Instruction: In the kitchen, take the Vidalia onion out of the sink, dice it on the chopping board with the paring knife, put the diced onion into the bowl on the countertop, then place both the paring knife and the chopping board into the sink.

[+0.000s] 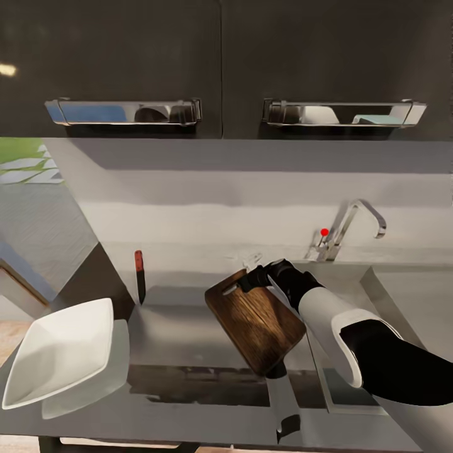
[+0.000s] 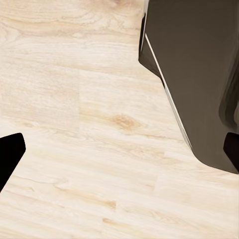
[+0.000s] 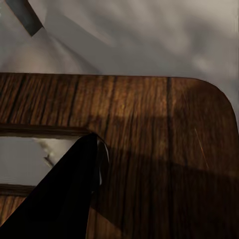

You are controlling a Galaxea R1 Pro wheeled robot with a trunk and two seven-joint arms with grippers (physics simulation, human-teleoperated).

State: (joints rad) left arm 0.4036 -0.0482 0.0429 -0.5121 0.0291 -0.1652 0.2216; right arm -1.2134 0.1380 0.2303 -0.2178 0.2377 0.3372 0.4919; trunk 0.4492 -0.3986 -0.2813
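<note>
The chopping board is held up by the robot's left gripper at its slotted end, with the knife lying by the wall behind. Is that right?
Not quite. The right gripper holds the chopping board at its slotted end, as the head view shows. The paring knife does lie by the wall behind.

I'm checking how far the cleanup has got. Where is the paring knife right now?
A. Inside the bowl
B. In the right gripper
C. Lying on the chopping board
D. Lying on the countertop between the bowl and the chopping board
D: in the head view the paring knife lies on the countertop, apart from the bowl at its one side and the chopping board that the right gripper grips at its slot end.
</note>
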